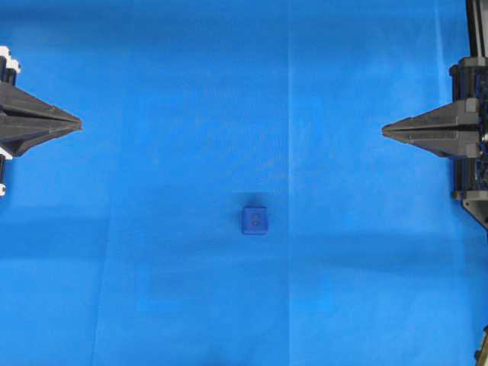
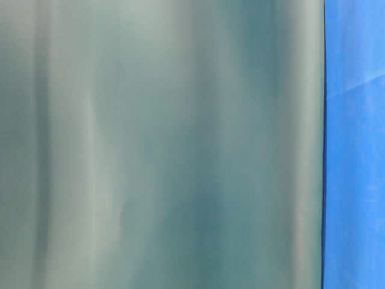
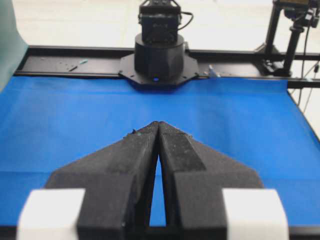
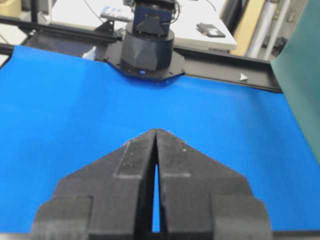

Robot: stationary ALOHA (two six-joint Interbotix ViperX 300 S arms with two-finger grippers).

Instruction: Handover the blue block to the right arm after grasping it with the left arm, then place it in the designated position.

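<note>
Blue block [image 1: 255, 220] alone on blue cloth [image 1: 152, 229], well apart from both closed, empty fingers [image 1: 72, 122] [image 1: 389, 130].

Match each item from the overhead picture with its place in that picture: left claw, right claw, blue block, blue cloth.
Items:
1. left claw
2. right claw
3. blue block
4. blue cloth

Places:
A. near the middle, below centre
B. right edge, shut
C. covers the whole table
D. left edge, shut

Pairs: 1-D, 2-B, 3-A, 4-C
</note>
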